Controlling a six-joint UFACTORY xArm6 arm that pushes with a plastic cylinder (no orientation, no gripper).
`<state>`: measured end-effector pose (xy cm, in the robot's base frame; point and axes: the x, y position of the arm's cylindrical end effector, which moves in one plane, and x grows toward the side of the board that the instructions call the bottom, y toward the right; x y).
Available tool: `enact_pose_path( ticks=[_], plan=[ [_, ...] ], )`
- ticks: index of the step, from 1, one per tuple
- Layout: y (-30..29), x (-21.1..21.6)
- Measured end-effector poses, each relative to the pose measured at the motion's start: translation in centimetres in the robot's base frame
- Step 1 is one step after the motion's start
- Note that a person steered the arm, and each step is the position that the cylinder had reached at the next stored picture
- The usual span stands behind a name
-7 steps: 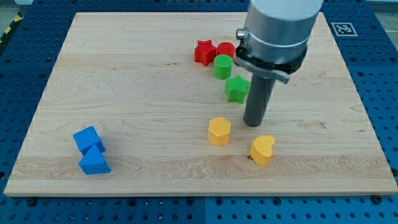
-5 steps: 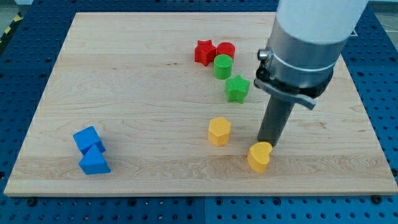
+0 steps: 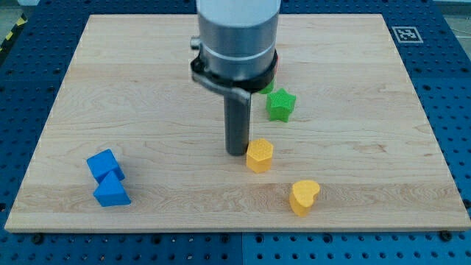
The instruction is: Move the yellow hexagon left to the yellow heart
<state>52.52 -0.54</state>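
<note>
Gripperless, the arm ends in a straight dark rod, so nothing opens or closes; my tip point(image 3: 236, 152) rests on the counter point(image 3: 147, 88) just beside the yellow hexagon point(image 3: 259, 156), on that block's left as the view has it, so close that I cannot tell whether the two touch. That hexagon sits a little below the middle of the counter, nearer the bottom edge than the top. Down and to the view's right of it, apart from it, lies the yellow heart point(image 3: 303, 196), close to the bottom edge. Up from the hexagon, toward the view's top and slightly right, stands the green star point(image 3: 280, 104), clear of the rod. The wide grey body of the arm point(image 3: 235, 44) hangs over the upper middle of the counter, and at its right rim a sliver of red point(image 3: 275, 68) and a sliver of green point(image 3: 267, 88) peek out; their shapes are hidden. Far off toward the bottom left corner, two blue blocks sit touching: a blue cube point(image 3: 104, 165) and, just below it toward the bottom edge, a blue triangular block point(image 3: 111, 192). Beyond the top right corner, a black-and-white marker tag point(image 3: 406, 33) lies on the blue perforated surface point(image 3: 449, 96).
</note>
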Motion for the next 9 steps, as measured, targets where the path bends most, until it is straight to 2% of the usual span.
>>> enact_pose_path(
  ticks=[1,2,3,4,6,8,9],
  plan=[
    [0.0,1.1],
    [-0.3,-4.7],
    [2.7,-6.7],
    [5.1,-5.3],
    [5.1,0.5],
    [4.3,0.5],
    [1.3,-0.2]
  ],
)
